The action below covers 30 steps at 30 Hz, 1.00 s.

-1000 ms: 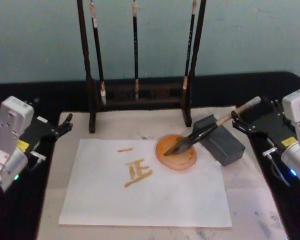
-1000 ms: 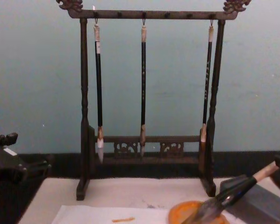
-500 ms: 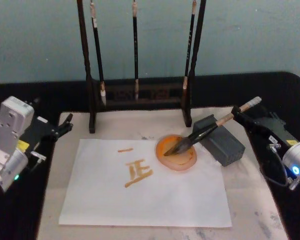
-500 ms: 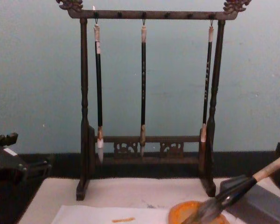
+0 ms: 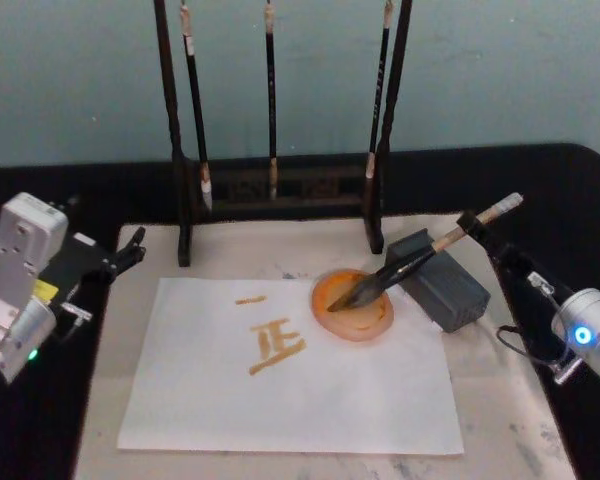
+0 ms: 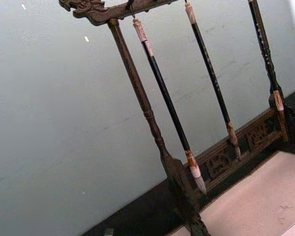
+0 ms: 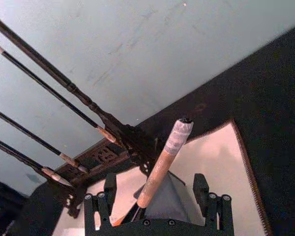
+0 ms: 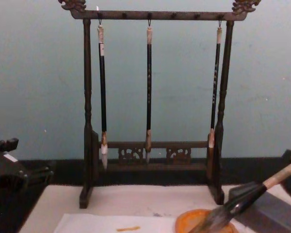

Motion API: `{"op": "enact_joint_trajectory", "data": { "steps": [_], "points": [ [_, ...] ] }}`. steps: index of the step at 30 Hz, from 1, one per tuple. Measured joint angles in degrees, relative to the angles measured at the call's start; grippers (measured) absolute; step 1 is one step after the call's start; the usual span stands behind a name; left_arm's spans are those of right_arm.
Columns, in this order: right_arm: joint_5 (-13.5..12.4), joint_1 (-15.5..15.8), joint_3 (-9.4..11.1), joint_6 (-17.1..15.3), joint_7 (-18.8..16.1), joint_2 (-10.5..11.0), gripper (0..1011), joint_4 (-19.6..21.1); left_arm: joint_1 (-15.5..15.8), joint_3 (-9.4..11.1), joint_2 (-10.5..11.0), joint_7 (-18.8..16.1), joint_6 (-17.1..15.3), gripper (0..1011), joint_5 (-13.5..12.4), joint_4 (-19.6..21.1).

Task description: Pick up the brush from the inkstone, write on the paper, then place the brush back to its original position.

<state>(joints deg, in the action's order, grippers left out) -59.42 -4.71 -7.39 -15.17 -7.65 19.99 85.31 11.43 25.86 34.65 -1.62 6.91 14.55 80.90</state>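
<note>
The brush [image 5: 435,243] lies tilted, its bristles in the round orange inkstone dish [image 5: 365,322] and its dark section resting on a grey block [image 5: 450,292]. Its pale handle end points up and to the right. My right gripper [image 5: 477,232] is open, with one finger on each side of the handle [image 7: 160,164] near its top and clear gaps between. The same gripper [image 7: 156,181] shows its two fingers well apart. The white paper [image 5: 290,380] with orange strokes lies in front of the dish. My left gripper [image 5: 128,252] is parked at the left, open and holding nothing.
A dark wooden rack [image 5: 180,150] holding three thin black-handled brushes stands at the back of the beige mat [image 5: 500,400]. The rack [image 8: 155,14] rises tall behind the dish. Black cloth surrounds the mat.
My right gripper has rolled about its own axis, while its fingers stay beside the handle end. The brush and the left arm have not moved.
</note>
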Motion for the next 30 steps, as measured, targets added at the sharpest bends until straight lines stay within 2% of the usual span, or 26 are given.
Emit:
{"op": "enact_joint_trajectory", "data": {
  "steps": [4, 16, 30],
  "points": [
    [-2.19, -0.8, -0.22, -0.78, 0.6, -0.83, 1000, -1.21, 0.0, 0.0, 0.0, 0.0, 0.0, 1010, 0.0, 0.0],
    [-6.11, -2.42, -0.99, -0.17, 0.79, -2.43, 1000, -3.38, 0.0, 0.0, 0.0, 0.0, 0.0, 1010, 0.0, 0.0],
    [-8.45, -2.48, -2.42, 1.23, 1.35, -2.44, 1000, -3.35, 0.0, 0.0, 0.0, 0.0, 0.0, 1010, 0.0, 0.0]
  ]
}}
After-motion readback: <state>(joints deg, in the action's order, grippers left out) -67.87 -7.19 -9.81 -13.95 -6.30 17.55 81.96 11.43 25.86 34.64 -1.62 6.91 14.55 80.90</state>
